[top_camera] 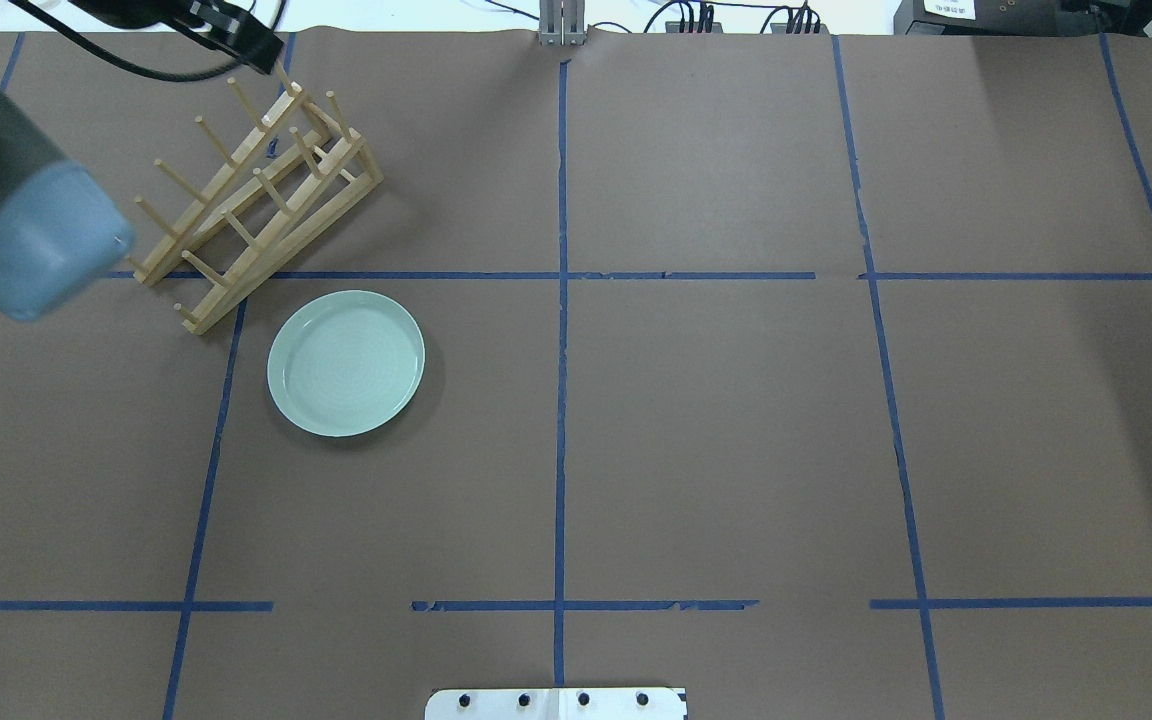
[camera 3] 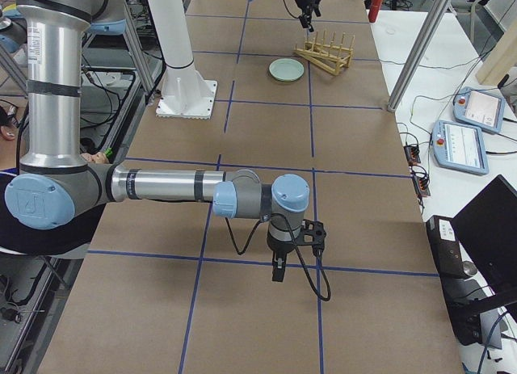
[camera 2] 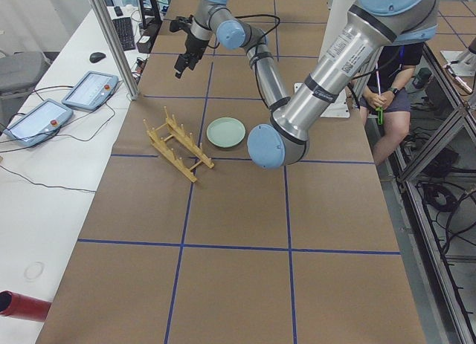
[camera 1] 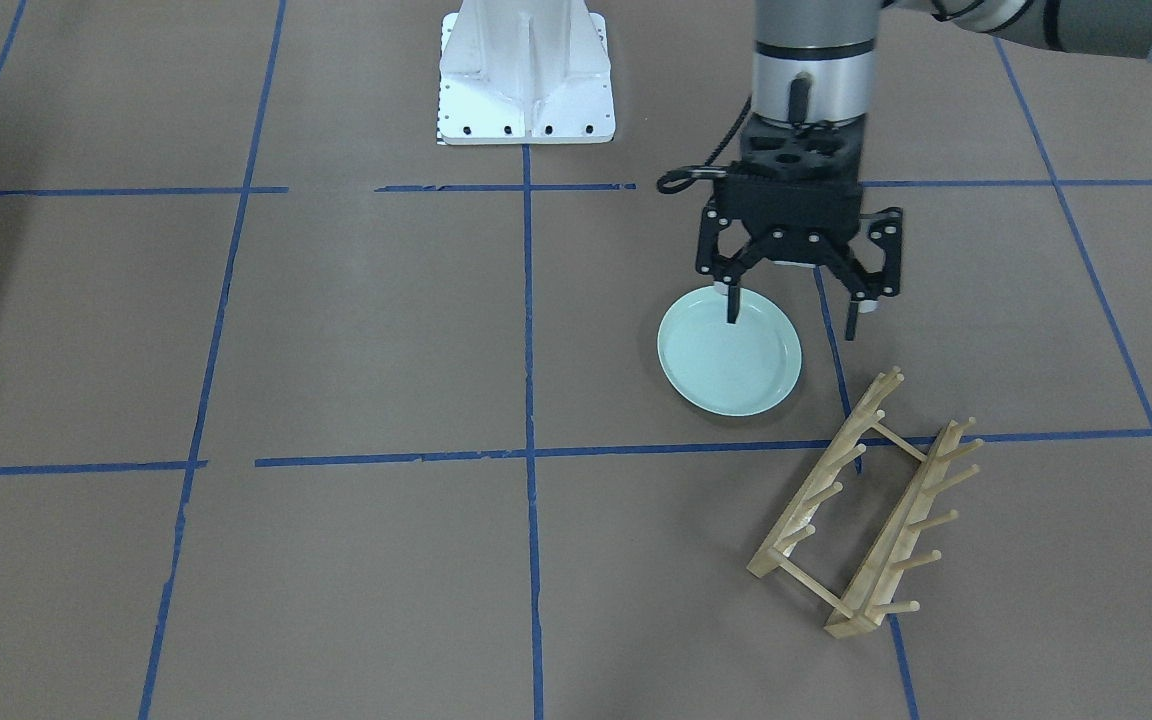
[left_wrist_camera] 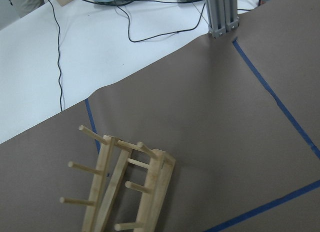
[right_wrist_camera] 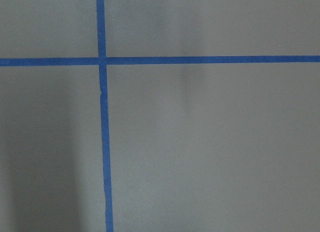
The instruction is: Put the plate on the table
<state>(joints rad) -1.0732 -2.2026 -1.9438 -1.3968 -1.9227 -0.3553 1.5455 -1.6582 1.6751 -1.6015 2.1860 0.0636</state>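
Note:
The pale mint-green plate (camera 1: 726,368) lies flat on the brown table (camera 1: 386,330), beside the wooden rack; it also shows in the overhead view (top_camera: 346,362). My left gripper (camera 1: 792,315) is open and empty, raised well above the table. In the exterior left view it hangs (camera 2: 181,65) beyond the rack, apart from the plate. My right gripper (camera 3: 279,271) shows only in the exterior right view, low over the table far from the plate; it is open.
The light wooden peg rack (top_camera: 256,190) stands empty next to the plate and fills the lower left wrist view (left_wrist_camera: 125,192). The white robot base (camera 1: 526,75) is at the table's robot side. Tablets and cables lie off the table's far edge.

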